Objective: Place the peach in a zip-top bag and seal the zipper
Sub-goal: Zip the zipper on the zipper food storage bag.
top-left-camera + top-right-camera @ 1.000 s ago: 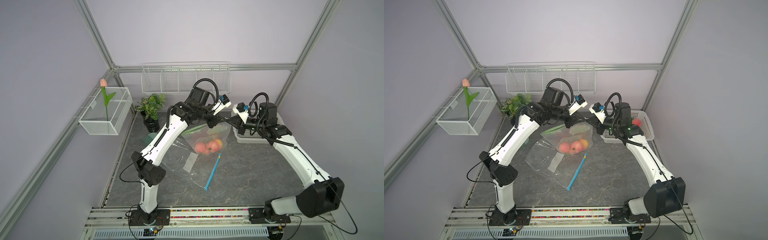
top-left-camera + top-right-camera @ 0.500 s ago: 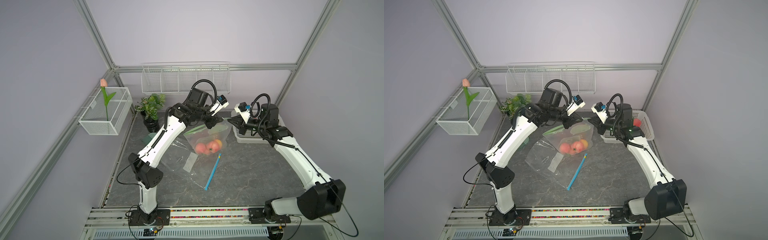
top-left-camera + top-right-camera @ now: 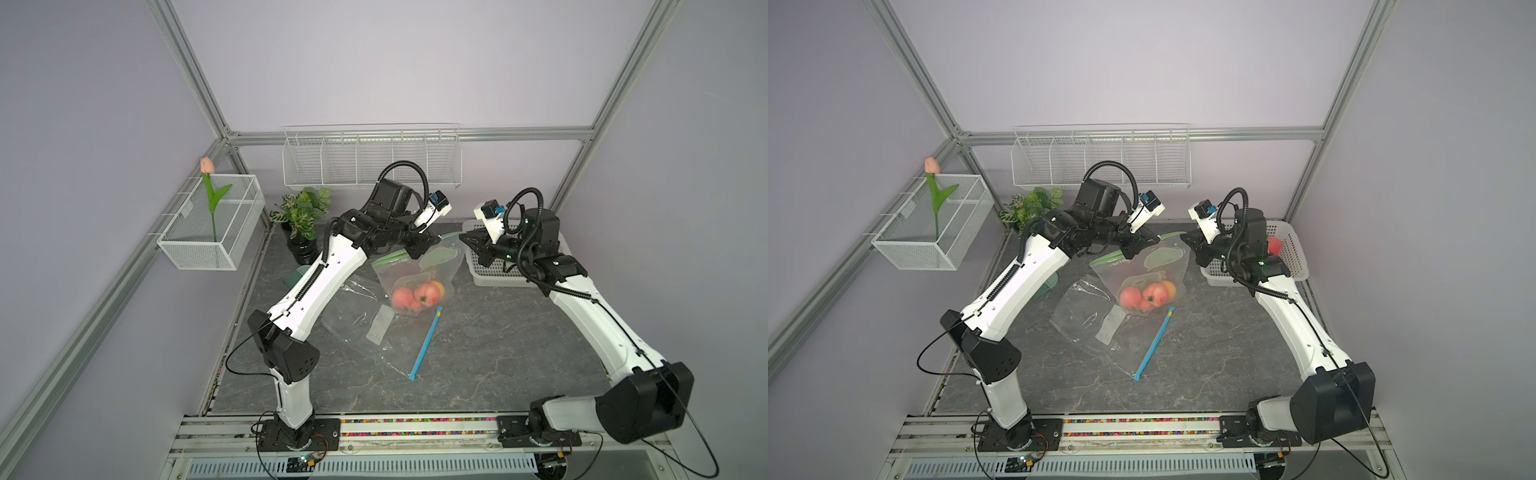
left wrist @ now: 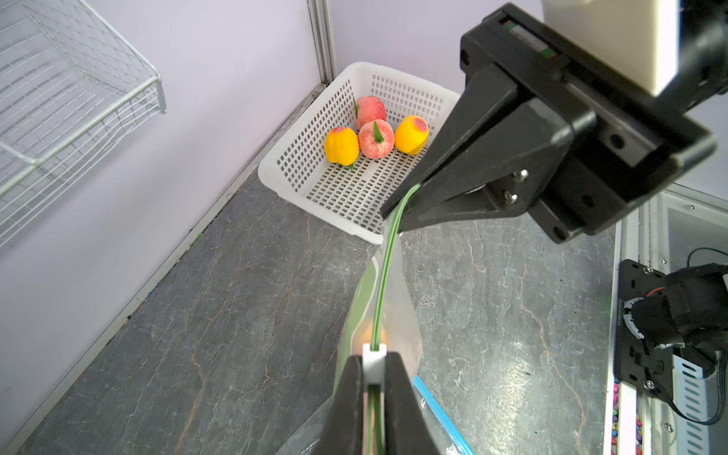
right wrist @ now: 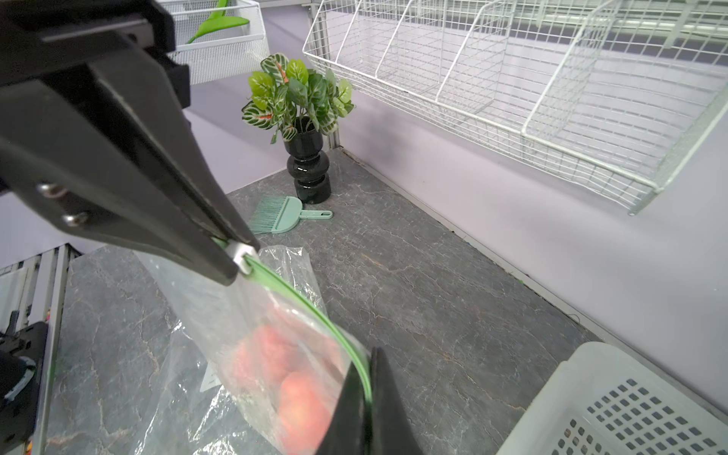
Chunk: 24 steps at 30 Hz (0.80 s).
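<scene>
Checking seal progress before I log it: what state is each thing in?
Left end effector: shut on the slider.
Right end effector: shut on the zipper end.
Green-zipper bag: top held up, peaches inside, looks zipped between both end effectors.
Blue-zipper bag: lying flat, no fruit inside.
White basket: holds four fruits.

Clear glossy plastic film on the zip-top bag (image 3: pixel 436 270), with a green plastic zipper strip and a white hard-plastic slider (image 4: pixel 373 362); the second bag (image 3: pixel 353 320) is the same film, crinkled, blue strip. Dark grey veined stone look on the tabletop (image 3: pixel 498 332), smooth, low sheen; basket (image 4: pixel 307 138) is white perforated plastic, wall rack (image 5: pixel 512 78) white-coated metal wire, vase (image 5: pixel 308 173) glossy black. Matt black plastic on left gripper (image 4: pixel 373 378) and right gripper (image 5: pixel 370 358); peach (image 4: pixel 376 140) skin matt, finely textured.
</scene>
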Tool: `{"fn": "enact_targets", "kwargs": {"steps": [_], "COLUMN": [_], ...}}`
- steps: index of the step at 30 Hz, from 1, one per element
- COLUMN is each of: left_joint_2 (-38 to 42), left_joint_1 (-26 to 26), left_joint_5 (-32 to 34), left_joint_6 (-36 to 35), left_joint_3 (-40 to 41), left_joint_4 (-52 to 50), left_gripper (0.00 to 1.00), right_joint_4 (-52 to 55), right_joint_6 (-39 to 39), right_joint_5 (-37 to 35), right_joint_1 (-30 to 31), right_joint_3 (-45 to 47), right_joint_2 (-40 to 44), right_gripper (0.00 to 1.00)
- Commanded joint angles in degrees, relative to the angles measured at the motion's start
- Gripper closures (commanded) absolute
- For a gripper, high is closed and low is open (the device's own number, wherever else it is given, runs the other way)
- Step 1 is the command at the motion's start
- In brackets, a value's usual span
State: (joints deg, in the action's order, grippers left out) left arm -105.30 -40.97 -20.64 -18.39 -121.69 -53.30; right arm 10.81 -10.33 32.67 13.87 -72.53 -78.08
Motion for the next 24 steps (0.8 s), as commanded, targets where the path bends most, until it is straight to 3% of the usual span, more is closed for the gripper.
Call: {"fn": "enact_targets", "kwargs": {"steps": [1, 9, 24], "left_joint_2": [3.1, 4.8, 8.3], "left_joint_1": [1.2, 1.3, 1.6], "left_joint_5": [3.0, 4.4, 5.0], "left_joint_6": [0.5, 1.6, 2.9], "left_joint_3": [1.4, 4.2, 9.7], "left_joint_4": [-1.8, -0.9, 1.1], "left_gripper": [0.89, 0.89, 0.89], "right_joint_4": [-1.4, 0.4, 2.8], "right_joint_6": [4.5, 6.2, 9.1], "right_joint_5": [-7.8, -16.7, -26.7], "right_joint_1": [-1.8, 0.4, 2.1], "right_joint_3": [1.3, 1.9, -0.6], "right_joint_2": [2.1, 4.1, 2.8], "right_gripper": [0.93, 0.93, 0.93]}}
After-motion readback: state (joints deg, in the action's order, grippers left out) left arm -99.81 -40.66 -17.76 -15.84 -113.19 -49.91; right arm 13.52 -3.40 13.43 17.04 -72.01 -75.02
